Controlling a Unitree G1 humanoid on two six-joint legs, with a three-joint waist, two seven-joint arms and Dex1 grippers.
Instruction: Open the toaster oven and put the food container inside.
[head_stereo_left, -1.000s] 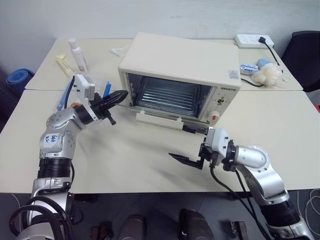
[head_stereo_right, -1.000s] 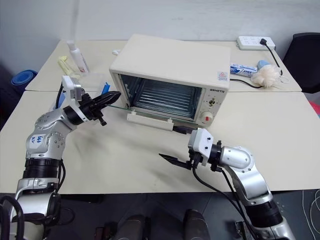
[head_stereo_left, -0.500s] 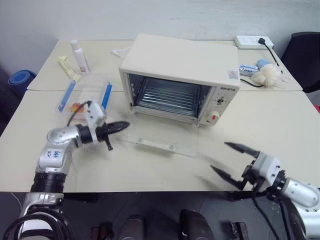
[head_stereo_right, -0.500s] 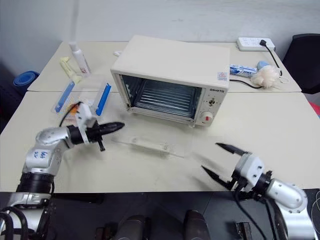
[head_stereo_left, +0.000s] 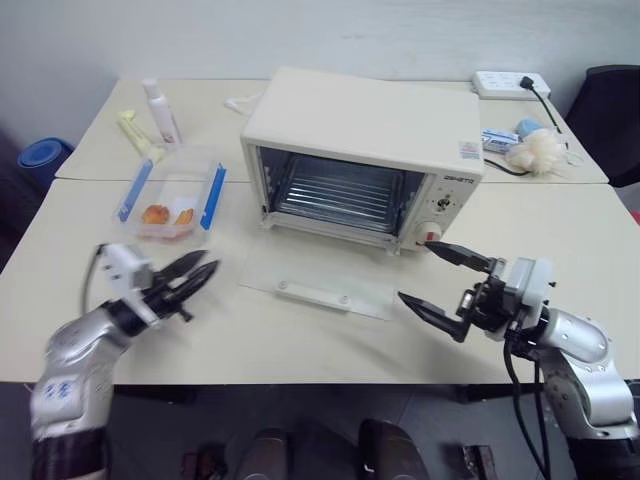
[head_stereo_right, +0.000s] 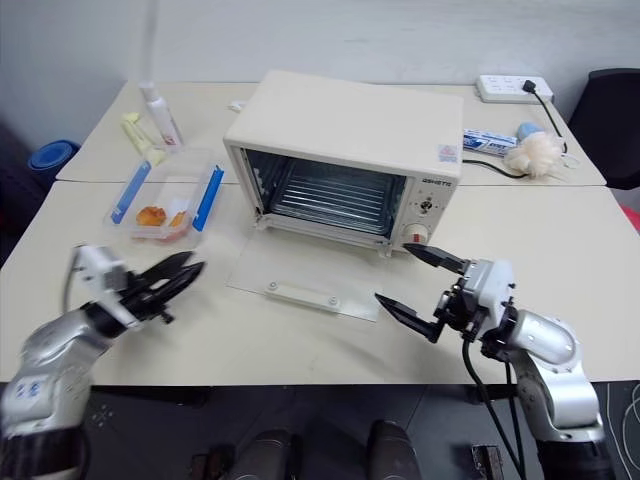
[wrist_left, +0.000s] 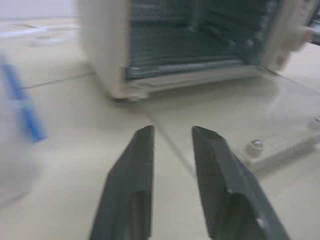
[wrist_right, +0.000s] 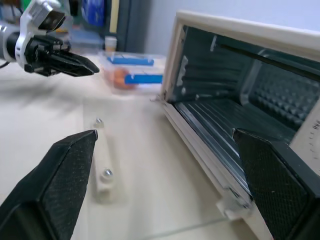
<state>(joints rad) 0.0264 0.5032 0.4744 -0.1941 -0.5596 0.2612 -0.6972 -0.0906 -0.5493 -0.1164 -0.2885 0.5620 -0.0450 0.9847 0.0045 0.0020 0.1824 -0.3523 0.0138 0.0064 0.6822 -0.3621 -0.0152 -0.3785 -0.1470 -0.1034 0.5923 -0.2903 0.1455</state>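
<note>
The food container (head_stereo_left: 170, 208) is not in any tool. It rests on the worktop (head_stereo_left: 300, 340) to the left of the toaster oven (head_stereo_left: 365, 160), near it but apart. Its place beside the oven mouth makes sense, I think: a short carry to the right brings it onto the rack.

Nearest to the robot is the left tool (head_stereo_left: 196, 274). It hovers low over the worktop, in front of the container and left of the lowered door. Its fingers (wrist_left: 135, 185) stand a little apart with nothing between them, so it is released and empty. In the left wrist view it points toward the left corner of the oven and the edge of the glass. In my judgement this arm is the natural one to take the container, because it is on that side.

The right tool (head_stereo_left: 440, 280) hangs at the right end of the door, in front of the red knob (head_stereo_left: 428, 237). Its jaws are spread very wide, it grips nothing and touches nothing.

Between them the glass door (head_stereo_left: 310, 280) lies flat on the worktop with its white handle (head_stereo_left: 312, 294) upward, so the opening step looks finished. Behind it the wire rack (head_stereo_left: 340, 196) is free.

Farther back stand a white bottle (head_stereo_left: 158, 108) at the left and a power strip (head_stereo_left: 510, 83) at the right.
</note>
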